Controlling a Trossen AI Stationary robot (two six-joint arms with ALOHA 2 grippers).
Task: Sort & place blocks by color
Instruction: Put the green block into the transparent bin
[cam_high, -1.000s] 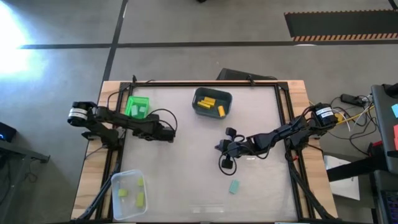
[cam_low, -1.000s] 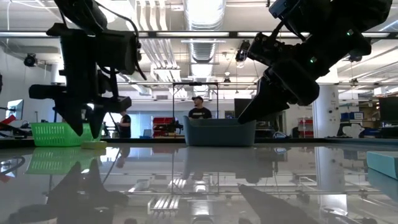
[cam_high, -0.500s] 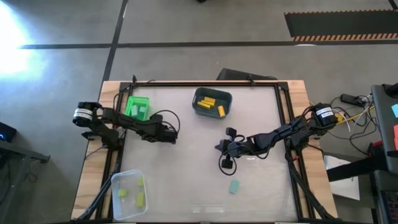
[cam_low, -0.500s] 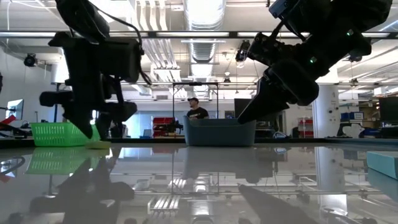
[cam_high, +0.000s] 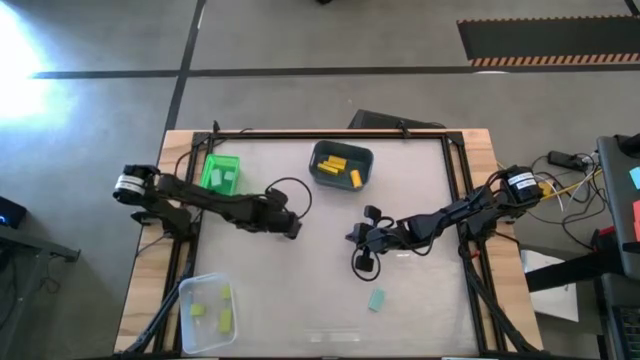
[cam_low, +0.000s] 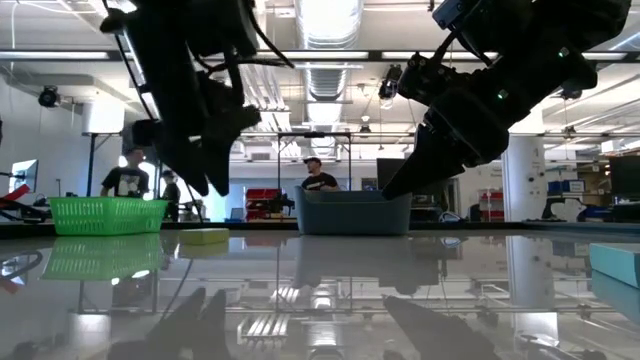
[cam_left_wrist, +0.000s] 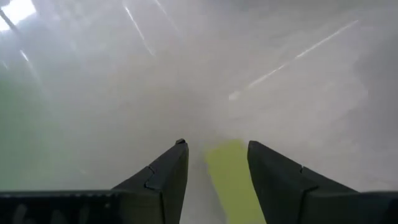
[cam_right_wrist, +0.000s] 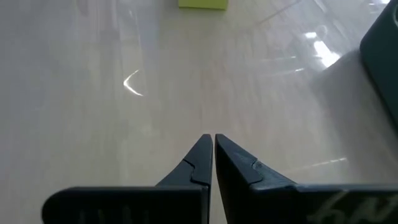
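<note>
My left gripper (cam_high: 292, 228) is open and hangs mid-table just above a pale lime-green block (cam_low: 203, 236) that lies flat on the table. In the left wrist view the block (cam_left_wrist: 231, 180) shows between the two fingers, which do not touch it. My right gripper (cam_high: 352, 238) is shut and hovers right of centre, empty. Its wrist view shows the same lime block (cam_right_wrist: 202, 4) farther off. A teal block (cam_high: 376, 299) lies flat near the table's near edge.
A grey bin (cam_high: 341, 165) with yellow blocks stands at the far centre. A bright green bin (cam_high: 221, 172) is at the far left. A clear bin (cam_high: 208, 312) with lime blocks is at the near left. People stand in the room behind the table.
My left gripper has moved toward the table's right and a little toward the near edge, staying open. The lime block now lies farther right than before, still under the gripper.
</note>
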